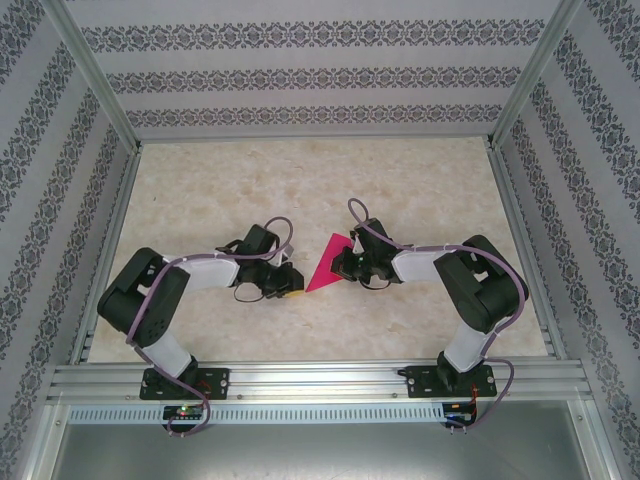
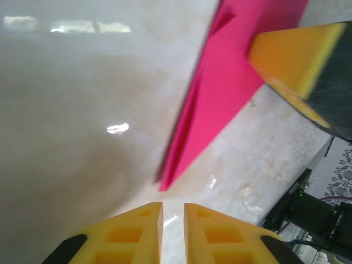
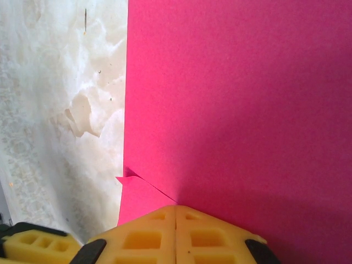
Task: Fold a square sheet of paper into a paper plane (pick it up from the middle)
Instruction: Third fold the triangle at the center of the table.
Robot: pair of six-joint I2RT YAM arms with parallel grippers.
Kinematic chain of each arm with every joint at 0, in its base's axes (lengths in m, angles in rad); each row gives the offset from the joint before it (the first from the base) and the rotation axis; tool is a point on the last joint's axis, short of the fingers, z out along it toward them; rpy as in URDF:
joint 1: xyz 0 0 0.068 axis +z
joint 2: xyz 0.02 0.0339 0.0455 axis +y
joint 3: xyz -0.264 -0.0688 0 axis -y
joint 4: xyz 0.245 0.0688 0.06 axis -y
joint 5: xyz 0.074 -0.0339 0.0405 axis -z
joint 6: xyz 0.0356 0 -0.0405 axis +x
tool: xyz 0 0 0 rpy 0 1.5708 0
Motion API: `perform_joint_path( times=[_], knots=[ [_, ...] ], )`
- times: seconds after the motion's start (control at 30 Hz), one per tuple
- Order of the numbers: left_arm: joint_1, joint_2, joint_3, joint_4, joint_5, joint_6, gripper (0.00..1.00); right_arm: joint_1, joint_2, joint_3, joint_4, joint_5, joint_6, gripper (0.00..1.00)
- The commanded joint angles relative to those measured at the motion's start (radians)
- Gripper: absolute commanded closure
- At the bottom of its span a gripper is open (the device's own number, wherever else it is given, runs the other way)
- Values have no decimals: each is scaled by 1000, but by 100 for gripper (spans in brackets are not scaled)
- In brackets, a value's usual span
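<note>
As I watch from far off, table: big, pale and stony-looking, with both arms reaching in over it.
Walls: grey flower stripes on three sides, with shiny metal bars at the corners.
Left arm: bent at the elbow, its claw end pointing to the middle.
Right arm: bent the same way from the other side.
Pink paper: folded into a pointy three-corner shape, in the middle of the table between my two claws. One sharp tip points at my left claw, and I see a crease running down it.
Right claw: yellow fingers pressed tight together, pressing down on the pink paper.
Left claw: yellow fingers a thin crack apart, nothing in them, near the paper's tip and not touching it.
</note>
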Motion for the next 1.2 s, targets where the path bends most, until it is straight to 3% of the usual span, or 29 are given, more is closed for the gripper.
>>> perform_joint_path(
  times=[0.0, 0.27, 0.57, 0.7, 0.87, 1.17],
  knots=[
    [4, -19, 85, -32, -5, 14, 79, -16, 39, -8, -86, 60, -34, 93],
    [-77, 164, 238, -2, 2, 11, 83, -20, 38, 5, -83, 18, -70, 92],
    [-87, 248, 222, 8, -91, 4, 89, -23, 34, 7, -73, 8, -59, 92],
    [-88, 261, 212, -58, -177, 36, 92, -38, -9, -4, 20, -86, 12, 90],
    [-88, 268, 187, -81, -194, 55, 94, -9, -90, 40, -88, -18, -10, 90],
    [-92, 264, 184, -90, -192, 57, 95, 22, -20, 8, -21, 28, 37, 90]
  ],
)
